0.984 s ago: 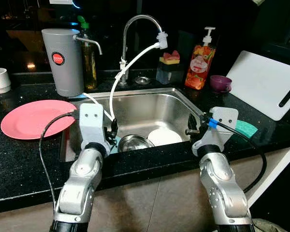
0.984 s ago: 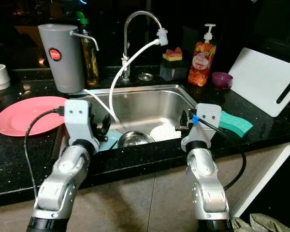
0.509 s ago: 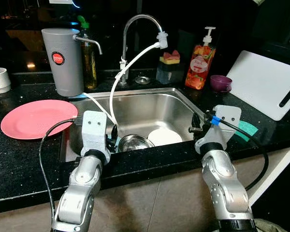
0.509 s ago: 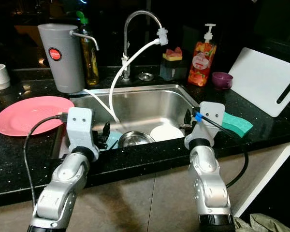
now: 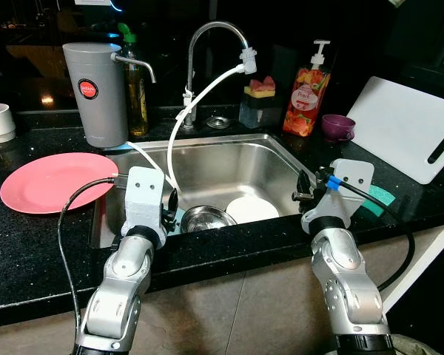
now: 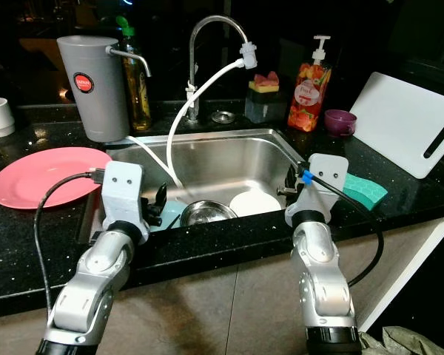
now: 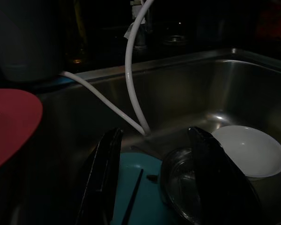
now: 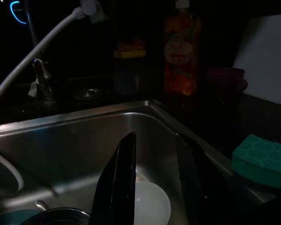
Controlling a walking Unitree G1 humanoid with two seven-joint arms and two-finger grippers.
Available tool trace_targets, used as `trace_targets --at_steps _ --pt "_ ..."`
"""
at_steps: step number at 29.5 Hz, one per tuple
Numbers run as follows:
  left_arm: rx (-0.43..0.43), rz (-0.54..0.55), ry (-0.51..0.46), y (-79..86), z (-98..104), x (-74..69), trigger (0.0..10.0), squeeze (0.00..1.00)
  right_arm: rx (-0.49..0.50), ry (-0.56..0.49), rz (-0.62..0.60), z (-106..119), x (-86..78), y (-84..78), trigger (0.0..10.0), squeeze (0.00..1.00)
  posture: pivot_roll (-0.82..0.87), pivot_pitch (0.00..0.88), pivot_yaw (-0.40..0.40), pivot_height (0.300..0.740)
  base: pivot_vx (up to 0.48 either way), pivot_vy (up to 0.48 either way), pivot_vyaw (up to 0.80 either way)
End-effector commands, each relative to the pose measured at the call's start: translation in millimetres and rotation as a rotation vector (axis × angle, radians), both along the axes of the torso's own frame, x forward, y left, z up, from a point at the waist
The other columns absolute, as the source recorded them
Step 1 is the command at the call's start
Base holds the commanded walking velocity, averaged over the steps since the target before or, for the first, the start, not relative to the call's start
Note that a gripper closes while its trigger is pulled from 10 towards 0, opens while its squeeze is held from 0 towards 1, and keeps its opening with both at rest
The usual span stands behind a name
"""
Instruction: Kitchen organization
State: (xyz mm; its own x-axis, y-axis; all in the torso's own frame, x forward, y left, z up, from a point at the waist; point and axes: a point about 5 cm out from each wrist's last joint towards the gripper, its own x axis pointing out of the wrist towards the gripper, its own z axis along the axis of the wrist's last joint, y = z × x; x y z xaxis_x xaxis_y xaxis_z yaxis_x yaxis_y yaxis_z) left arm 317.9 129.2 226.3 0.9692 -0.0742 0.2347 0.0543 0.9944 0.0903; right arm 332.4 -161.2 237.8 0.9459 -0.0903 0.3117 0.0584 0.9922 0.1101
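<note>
Left gripper (image 7: 154, 187) spread above stainless steel sink (image 5: 229, 159); right gripper (image 8: 154, 183) spread too. Sink holds round steel bowl (image 5: 205, 218), white plate (image 5: 253, 209), teal plate (image 7: 138, 183).

Ahead of the left gripper (image 7: 152, 183), in the sink (image 5: 229, 159): one steel bowl (image 5: 209, 218), one white bowl (image 5: 252, 209), one teal plate (image 7: 136, 187) (possibly with a single utensil lying on it, too dark to tell). Left of it: one pink plate (image 5: 55, 181), one grey canister (image 5: 96, 92). Beyond the right gripper (image 8: 154, 183): one soap bottle (image 5: 305, 92), one green sponge (image 8: 262, 159), one purple cup (image 5: 338, 127), one white cutting board (image 5: 407, 133).
</note>
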Motion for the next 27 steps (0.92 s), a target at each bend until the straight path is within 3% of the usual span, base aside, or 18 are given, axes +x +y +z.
trace_targets --at_steps 1,6,19,20,23,27 --pt "0.021 0.027 -0.01 5.2 1 -0.1 10.0 0.0 -0.005 -0.025 0.0 5 0.0 -2.1 10.0 0.0 0.07 0.08 -0.08 0.74 0.0 0.0 0.0" --pt "0.044 0.044 -0.02 11.5 3 -1.3 10.0 0.0 -0.002 -0.028 0.001 6 4.3 0.0 10.0 0.0 0.09 0.08 -0.078 0.74 0.0 0.0 0.0" --pt "0.1 0.023 -0.016 -1.8 10 4.3 10.0 0.0 0.012 -0.015 -0.001 6 4.1 0.3 10.0 0.0 0.07 0.104 -0.086 0.74 0.0 0.0 0.0" --pt "0.183 0.012 -0.02 -3.9 11 4.1 10.0 0.0 0.012 -0.023 0.008 8 3.7 3.3 10.0 0.0 0.08 0.11 -0.092 0.74 0.0 0.0 0.0" --pt "0.24 0.013 -0.011 -4.4 11 5.0 10.0 0.0 0.007 -0.023 0.01 8 4.1 3.5 10.0 0.0 0.09 0.11 -0.097 0.74 0.0 0.0 0.0" --pt "0.404 0.012 0.0 2.6 16 4.1 10.0 0.0 0.002 -0.024 -0.015 9 7.3 -5.1 10.0 0.0 0.11 0.099 -0.089 0.74 0.0 0.0 0.0"
